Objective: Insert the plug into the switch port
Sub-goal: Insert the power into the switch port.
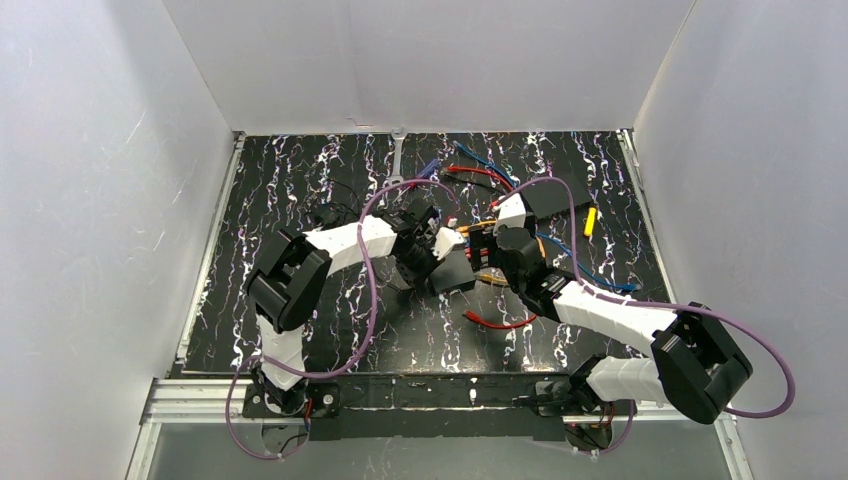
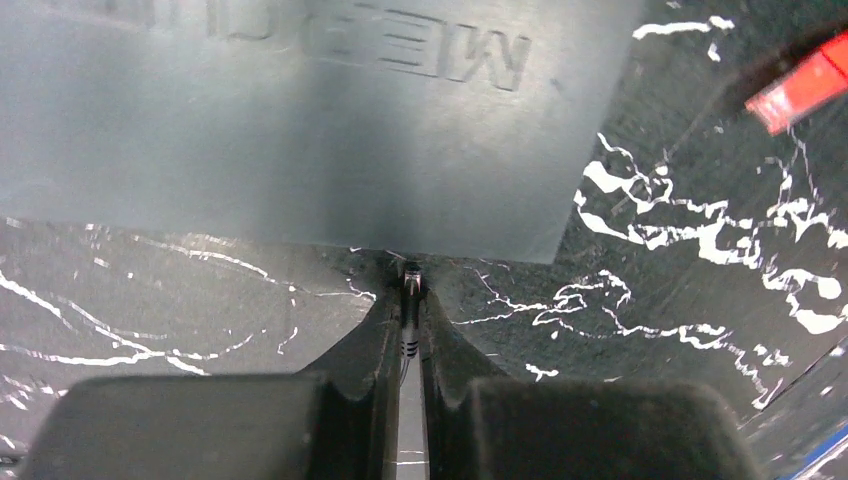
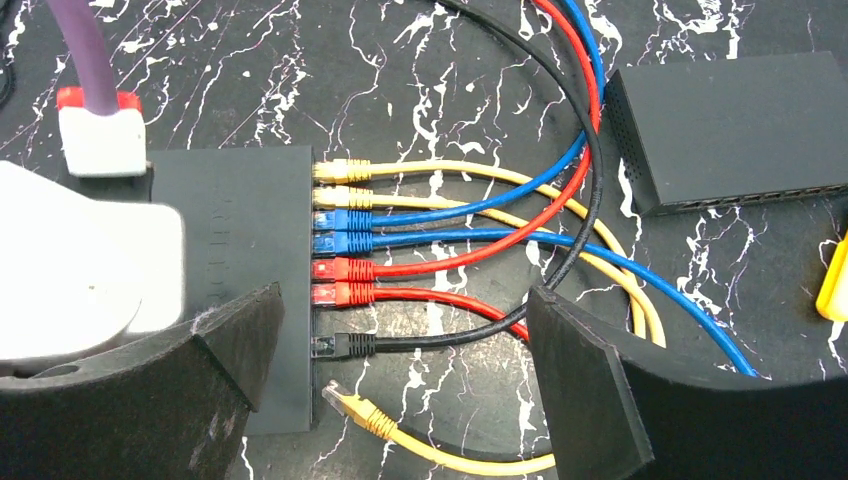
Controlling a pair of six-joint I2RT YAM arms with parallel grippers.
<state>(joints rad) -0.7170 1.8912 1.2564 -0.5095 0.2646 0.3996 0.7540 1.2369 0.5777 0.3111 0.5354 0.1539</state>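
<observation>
Plug on a loose yellow lead is lying unplugged on the table. Its tip is pointing at the lower end of the port edge of the switch, sitting just beside that edge and not in a socket. The switch is lying flat near the middle of the table. Seven cables are sitting in its row of ports: two yellow, two blue, two red and one black.

The right arm is reaching in from its base at the near right, its elbow sticking out to the right and its forearm angling up and left toward the table's centre. The right gripper is hanging over the plugged cables with its jaws standing wide apart, gripping nothing. In its wrist view one finger is hovering over the switch's corner and the other over the cable loop, with the loose plug lying between them.

The left arm is bending at a raised elbow on the left and stretching its white forearm rightward to the switch's other side. The left gripper is clenched tight, its fingertips together right at the near edge of the switch's top. Whether they are touching it I cannot tell. A thin dark sliver is showing in the slit between the fingers, and I cannot tell what it is. A second black box is lying well apart from the switch, beyond the cable loop.
</observation>
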